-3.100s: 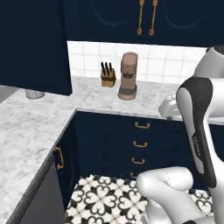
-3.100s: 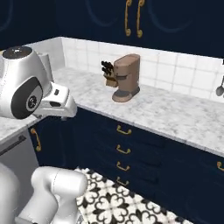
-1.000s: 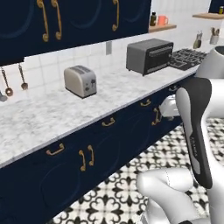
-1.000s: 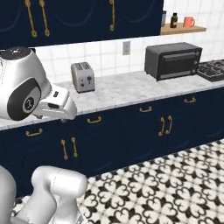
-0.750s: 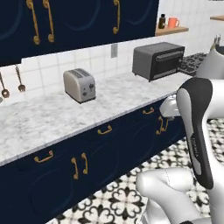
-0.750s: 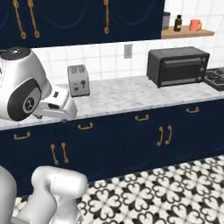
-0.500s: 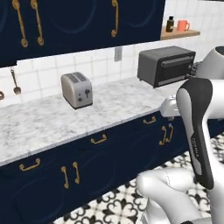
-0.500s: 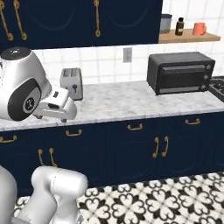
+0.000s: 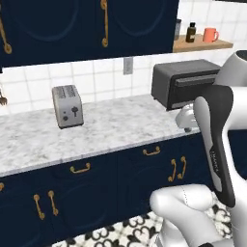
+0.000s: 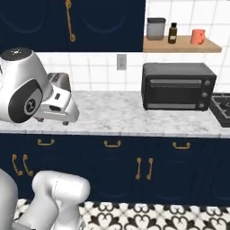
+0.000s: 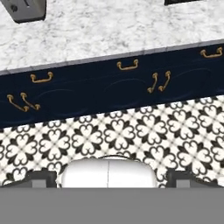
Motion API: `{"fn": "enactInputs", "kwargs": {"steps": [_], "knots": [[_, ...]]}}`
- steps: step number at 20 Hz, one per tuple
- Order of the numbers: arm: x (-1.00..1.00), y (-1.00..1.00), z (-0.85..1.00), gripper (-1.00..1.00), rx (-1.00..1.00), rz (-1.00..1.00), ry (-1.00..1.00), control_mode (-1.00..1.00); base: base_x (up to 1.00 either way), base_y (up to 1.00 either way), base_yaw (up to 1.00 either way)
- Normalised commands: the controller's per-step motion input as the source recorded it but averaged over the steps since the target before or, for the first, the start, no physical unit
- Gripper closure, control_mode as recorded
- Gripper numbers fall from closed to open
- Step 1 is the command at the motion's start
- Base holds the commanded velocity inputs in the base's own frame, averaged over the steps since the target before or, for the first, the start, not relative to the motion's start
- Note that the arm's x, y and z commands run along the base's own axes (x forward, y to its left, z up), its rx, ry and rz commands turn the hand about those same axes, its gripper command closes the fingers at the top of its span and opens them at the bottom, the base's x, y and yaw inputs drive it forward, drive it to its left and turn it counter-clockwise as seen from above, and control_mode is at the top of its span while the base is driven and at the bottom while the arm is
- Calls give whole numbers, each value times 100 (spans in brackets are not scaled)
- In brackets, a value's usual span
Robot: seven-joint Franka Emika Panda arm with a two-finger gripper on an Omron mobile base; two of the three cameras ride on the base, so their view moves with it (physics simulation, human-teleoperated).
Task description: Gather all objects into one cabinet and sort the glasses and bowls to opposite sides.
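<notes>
One salmon-orange cup (image 10: 198, 36) is seen at the upper right of the right base view, standing on a wooden shelf (image 10: 181, 45); in the left base view it sits at the upper right too (image 9: 210, 34). Beside it on the shelf are a brown bottle (image 10: 172, 33) and a lidded grey canister (image 10: 156, 28), neither wanted for the task. To the left of the shelf, the navy wall cabinet (image 10: 103, 22) is shut, its long brass handle (image 10: 69, 20) at the upper left of the frame. No bowl and no other glasses can be made out.

Below the shelf, a dark toaster oven (image 10: 177, 86) and a silver toaster (image 9: 67, 105) stand on the marble bench (image 10: 117, 117).

Claw (image 11: 109, 178) is spread about as wide as it goes and nothing is held; it is pointed down at the patterned floor (image 11: 131, 135) and the base-cabinet fronts.

Judgement: approach step, nothing grasped yet. To do it well, the base should be squared up before the shelf, the arm raised, and the cup taken from the side, well apart from the bottle so that it is not knocked. The cabinet door needs no opening first.
</notes>
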Motion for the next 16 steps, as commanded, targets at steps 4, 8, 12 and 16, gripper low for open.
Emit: {"fn": "enactInputs", "kwargs": {"steps": [4, 8, 12, 16], "knots": [[0, 0, 0, -100, 0, 0, 0, 100, 20, -100, 35], [0, 0, 0, -100, 0, 0, 0, 100, 17, -100, 23], [0, 0, 0, -100, 0, 0, 0, 100, 23, -100, 13], [0, 0, 0, -100, 0, 0, 0, 100, 43, -87, 6]]}}
